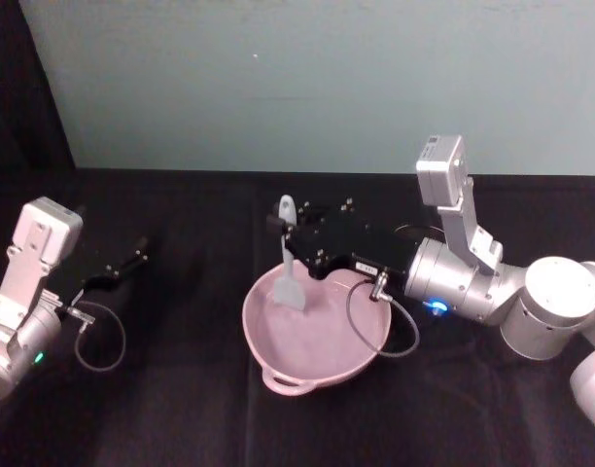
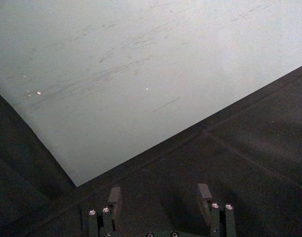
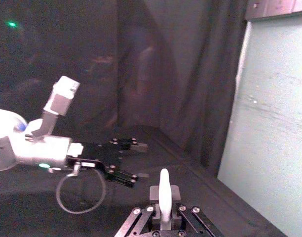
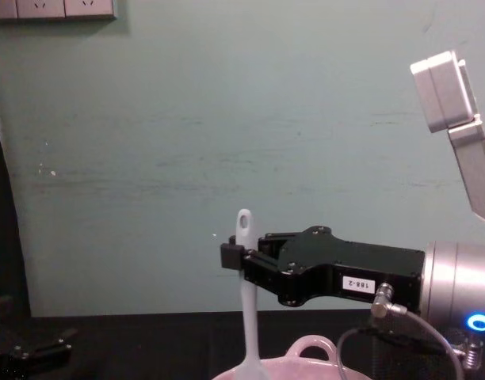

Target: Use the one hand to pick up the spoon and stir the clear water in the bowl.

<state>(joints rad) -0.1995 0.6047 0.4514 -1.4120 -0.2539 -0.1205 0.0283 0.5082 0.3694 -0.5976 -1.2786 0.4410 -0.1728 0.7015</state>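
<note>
Here we go: my right gripper point(image 1: 281, 232), black and angular on its silver wrist, is clamped on the long slim white plastic spoon point(image 1: 289, 265) at the centre of the head view. It pinches the handle high up, just under the tip with the hole. In the chest view the spoon point(image 4: 246, 309) stands near upright, with the fingers closed on it from the right of the frame. The flat pale head hangs down inside the pale pink round bowl point(image 1: 322, 345), toward its upper-left side; whether it touches the bottom I cannot tell. The spoon looks feather-light and fairly stiff, but smooth plastic on a thin shaft may twist or slide in a pinch. I judge a firm hold across the flat of the handle is right, and a hold this high makes a long lever, so gentle circles only. The bowl sits on the black cloth-covered table point(image 1: 181, 409), with its small loop handle at its lower rim in the head view. It looks light enough to skid if the spoon knocks its wall. The water is clear and I cannot make out its level; nothing else lies in the bowl. My left gripper point(image 1: 132, 258) sits parked at the left of the frame, low over the cloth, fingers spread with nothing between them.
</note>
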